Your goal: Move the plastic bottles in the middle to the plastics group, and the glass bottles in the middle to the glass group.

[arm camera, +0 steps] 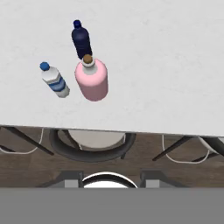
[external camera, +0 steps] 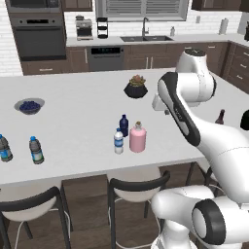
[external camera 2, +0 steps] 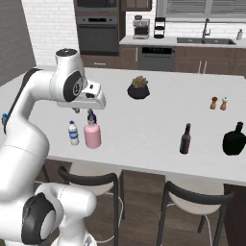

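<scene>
Three bottles stand close together at the middle of the white counter: a clear bottle with a pale blue label point(external camera: 118, 141) point(external camera 2: 73, 133) point(arm camera: 55, 80), a dark navy bottle point(external camera: 124, 125) point(external camera 2: 90, 117) point(arm camera: 81, 40) and a squat pink bottle point(external camera: 137, 137) point(external camera 2: 92, 135) point(arm camera: 91, 78). Two greyish blue-capped water bottles point(external camera: 35, 150) point(external camera: 4, 148) stand at the counter's left end. A slim dark brown bottle point(external camera: 220, 116) point(external camera 2: 185, 139) stands far right. My gripper point(external camera 2: 82, 111) point(arm camera: 112, 179) hangs open high up in front of the three middle bottles, near the counter's front edge, holding nothing.
A potted succulent point(external camera: 136, 87) point(external camera 2: 139, 88) sits behind the middle bottles. A bowl of blueberries point(external camera: 29, 105) is at the left. A round black bottle point(external camera 2: 234, 139) and salt and pepper shakers point(external camera 2: 214, 103) stand at the right. Stools point(external camera: 138, 187) point(external camera 2: 89, 180) line the counter's front.
</scene>
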Tool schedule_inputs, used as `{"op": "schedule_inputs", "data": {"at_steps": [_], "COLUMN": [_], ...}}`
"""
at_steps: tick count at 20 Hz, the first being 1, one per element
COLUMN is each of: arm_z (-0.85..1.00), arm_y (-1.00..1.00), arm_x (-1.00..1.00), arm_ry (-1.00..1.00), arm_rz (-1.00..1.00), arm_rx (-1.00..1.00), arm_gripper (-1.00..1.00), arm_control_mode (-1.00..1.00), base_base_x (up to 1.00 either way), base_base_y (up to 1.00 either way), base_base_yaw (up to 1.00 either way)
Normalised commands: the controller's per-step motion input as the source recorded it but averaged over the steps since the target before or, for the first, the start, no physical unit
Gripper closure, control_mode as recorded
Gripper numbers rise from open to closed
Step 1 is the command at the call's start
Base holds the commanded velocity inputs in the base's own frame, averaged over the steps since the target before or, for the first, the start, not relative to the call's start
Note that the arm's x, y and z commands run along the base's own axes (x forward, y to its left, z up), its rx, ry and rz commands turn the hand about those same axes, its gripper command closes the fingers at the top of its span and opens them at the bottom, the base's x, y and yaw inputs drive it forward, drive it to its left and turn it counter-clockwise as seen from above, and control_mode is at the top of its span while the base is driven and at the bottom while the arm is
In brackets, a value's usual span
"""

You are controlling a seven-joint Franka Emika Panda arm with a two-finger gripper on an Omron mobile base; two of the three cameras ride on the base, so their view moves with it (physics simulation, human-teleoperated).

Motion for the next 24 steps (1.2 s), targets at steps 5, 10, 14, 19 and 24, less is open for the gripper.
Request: {"op": "schedule_inputs", "data": {"at_steps": [5, 10, 14, 19, 24], "arm_z": [-0.16, -0.38, -0.54, -0.37, -0.20], "arm_y": [0.00, 0.16, 0.07, 0.00, 0.18], "arm_x": [-0.03, 0.00, 0.19, 0.36, 0.68], "arm_ry": [0.04, -0.01, -0.04, -0.02, 0.00], "arm_rz": [0.00, 0.00, 0.00, 0.06, 0.20], "arm_rx": [0.00, -0.02, -0.01, 0.00, 0.00], "arm_gripper": [-1.00, -1.00, -1.00, -1.00, -1.00], "arm_control_mode": [-1.00, -1.00, -1.00, -1.00, -1.00], "base_base_x": [0.00, 0.00, 0.00, 0.00, 0.00], "base_base_y": [0.00, 0.00, 0.00, 0.00, 0.00], "base_base_yaw": [0.00, 0.00, 0.00, 0.00, 0.00]}}
